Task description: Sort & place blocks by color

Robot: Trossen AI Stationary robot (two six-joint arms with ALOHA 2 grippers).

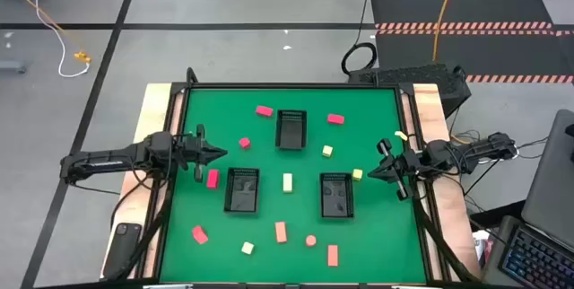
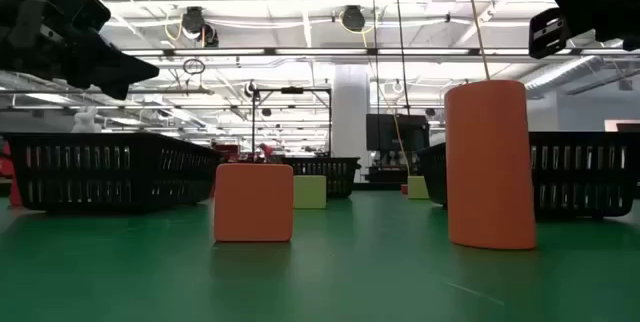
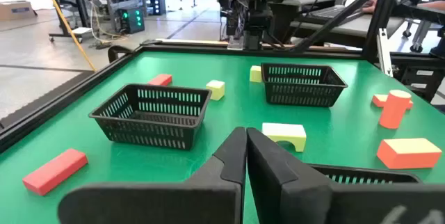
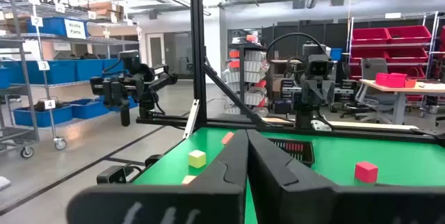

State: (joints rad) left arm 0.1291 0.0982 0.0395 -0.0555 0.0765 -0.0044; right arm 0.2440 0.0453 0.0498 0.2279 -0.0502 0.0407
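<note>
Blocks lie scattered over the green table (image 1: 188, 127) in the high view, none inside the three black trays. Taking the table centre as the dial's middle, one tray (image 1: 291, 129) sits at 12 o'clock, another (image 1: 242, 189) at 9 and the third (image 1: 336, 195) at 3. Pink-red blocks lie at 11 (image 1: 264, 109), 1 (image 1: 335, 118), 10 (image 1: 245, 143), 9 (image 1: 212, 179), 8 (image 1: 199, 233) and 5 (image 1: 333, 254). A pale yellow bar (image 1: 288, 181) rests at the centre, with yellow cubes at 2 (image 1: 327, 151), 3 (image 1: 357, 174) and 7 (image 1: 247, 249). A salmon-orange bar (image 1: 281, 231) and a round block (image 1: 310, 240) lie at 6. The left tool (image 1: 219, 153) hovers at the 9 o'clock edge, the right tool (image 1: 373, 173) at the 3 o'clock edge; both have their fingers pressed together and carry nothing.

Low view: a salmon-orange cube face (image 2: 253, 202) stands near the lens and a tall orange cylinder (image 2: 488, 165) towards 3 o'clock, both upright on the green surface, with tray walls behind.

Left wrist view: the left tool's fingers (image 3: 268, 172) meet at their tips, above the table.

Right wrist view: the right tool's fingers (image 4: 274, 168) are likewise together, with a yellow cube (image 4: 197, 158) and a red cube (image 4: 366, 172) beyond.
</note>
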